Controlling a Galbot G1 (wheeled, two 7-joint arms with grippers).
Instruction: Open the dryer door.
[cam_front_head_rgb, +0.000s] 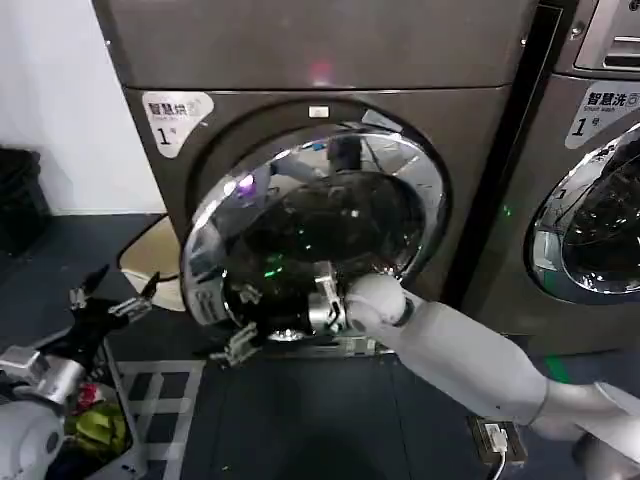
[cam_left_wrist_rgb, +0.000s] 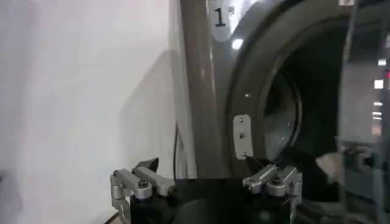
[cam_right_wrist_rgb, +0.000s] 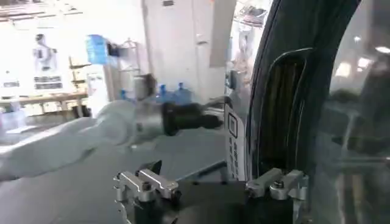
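Two machines in head view: the dryer (cam_front_head_rgb: 330, 110), bronze-grey with a white "1" sticker (cam_front_head_rgb: 175, 117) and a pink indicator light (cam_front_head_rgb: 320, 72), and a second grey machine (cam_front_head_rgb: 590, 170) at the right edge with its own chrome door. One dryer door (cam_front_head_rgb: 310, 235), swung partly out from the drum opening, chrome rim around dark glass.

Two grippers. The right gripper (cam_front_head_rgb: 275, 325) sits at the door's lower rim, arm reaching in from lower right; fingers spread wide, not clamped on anything. The left gripper (cam_front_head_rgb: 110, 300) hangs low at left, away from the door, fingers also spread.

Left wrist view adds the open drum mouth (cam_left_wrist_rgb: 298, 109) and a latch plate (cam_left_wrist_rgb: 242, 137) on the frame. Right wrist view adds the door's edge (cam_right_wrist_rgb: 280, 103), close up.
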